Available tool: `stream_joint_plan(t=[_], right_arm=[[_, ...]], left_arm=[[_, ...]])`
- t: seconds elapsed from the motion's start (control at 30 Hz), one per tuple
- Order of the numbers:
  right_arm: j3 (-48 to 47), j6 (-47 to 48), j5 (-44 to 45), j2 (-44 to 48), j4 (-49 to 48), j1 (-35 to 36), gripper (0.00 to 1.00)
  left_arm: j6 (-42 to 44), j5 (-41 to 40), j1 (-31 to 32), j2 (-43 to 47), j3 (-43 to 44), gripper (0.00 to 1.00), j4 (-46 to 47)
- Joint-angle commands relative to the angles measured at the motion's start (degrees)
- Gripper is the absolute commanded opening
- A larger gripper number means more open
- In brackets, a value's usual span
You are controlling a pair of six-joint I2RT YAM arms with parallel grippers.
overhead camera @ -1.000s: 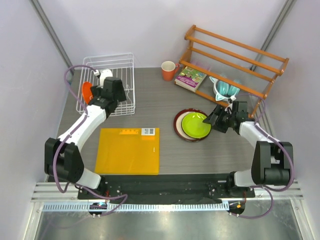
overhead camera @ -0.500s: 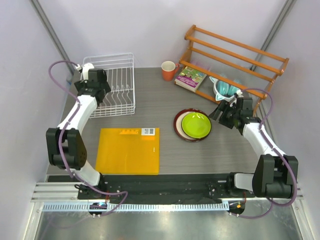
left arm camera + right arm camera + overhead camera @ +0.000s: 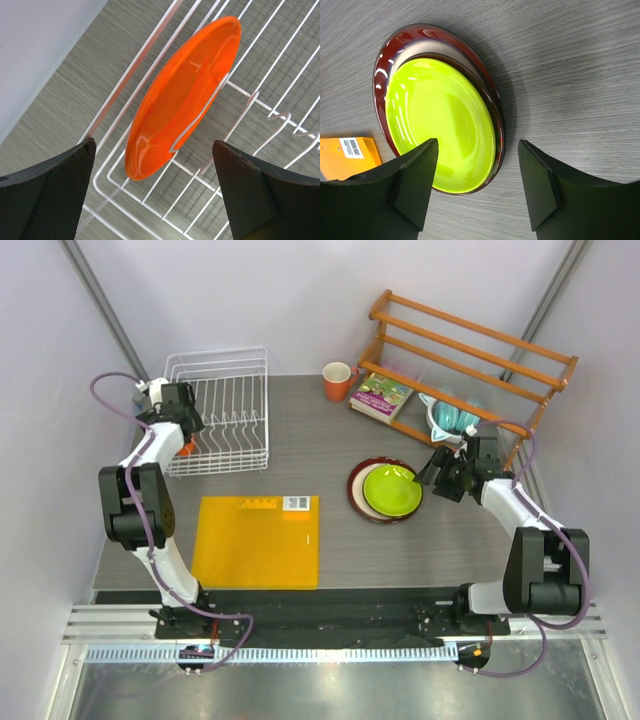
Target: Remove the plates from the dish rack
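The orange plate (image 3: pixel 185 95) stands on edge in the white wire dish rack (image 3: pixel 228 410); in the top view only a sliver of it (image 3: pixel 186 449) shows beside the arm. My left gripper (image 3: pixel 155 187) is open just above the plate, its jaws wide on either side, touching nothing. The lime green plate (image 3: pixel 392 490) lies in the dark red plate (image 3: pixel 357 487) on the table, also in the right wrist view (image 3: pixel 440 122). My right gripper (image 3: pixel 477 187) is open and empty above the stack's right edge.
An orange mat (image 3: pixel 258 540) lies at the front left. An orange cup (image 3: pixel 338 380), a book (image 3: pixel 381 396), a teal bowl-like item (image 3: pixel 452 418) and the orange wooden shelf (image 3: pixel 470 350) stand at the back right. The rack sits close to the left wall.
My left arm swung left and down, from over the rack's middle to its left end above the orange plate. The right gripper drew slightly back from the stacked plates.
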State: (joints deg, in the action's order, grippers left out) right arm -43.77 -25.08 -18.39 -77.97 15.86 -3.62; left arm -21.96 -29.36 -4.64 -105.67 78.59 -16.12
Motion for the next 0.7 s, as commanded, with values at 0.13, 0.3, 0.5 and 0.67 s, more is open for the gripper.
stream_joint_plan(t=[0.13, 0.3, 0.5, 0.67], right_arm=[[-0.53, 1.35, -1.82, -2.88, -3.37, -0.07, 0.65], [-0.53, 1.53, -2.70, -4.20, -3.64, -0.07, 0.64], [-0.70, 1.53, -4.63, -5.61, -3.90, -0.07, 0.65], [-0.53, 1.53, -5.25, -5.96, -4.08, -0.07, 0.65]], left_arm=[[1.56, 3.09, -1.42, -1.29, 4.55, 0.67, 4.79], [2.35, 1.69, -1.33, -0.68, 4.99, 0.45, 5.05], [3.58, 0.89, -1.33, -1.38, 5.79, 0.17, 4.43], [4.81, 0.27, -1.33, -1.38, 6.23, 0.00, 3.73]])
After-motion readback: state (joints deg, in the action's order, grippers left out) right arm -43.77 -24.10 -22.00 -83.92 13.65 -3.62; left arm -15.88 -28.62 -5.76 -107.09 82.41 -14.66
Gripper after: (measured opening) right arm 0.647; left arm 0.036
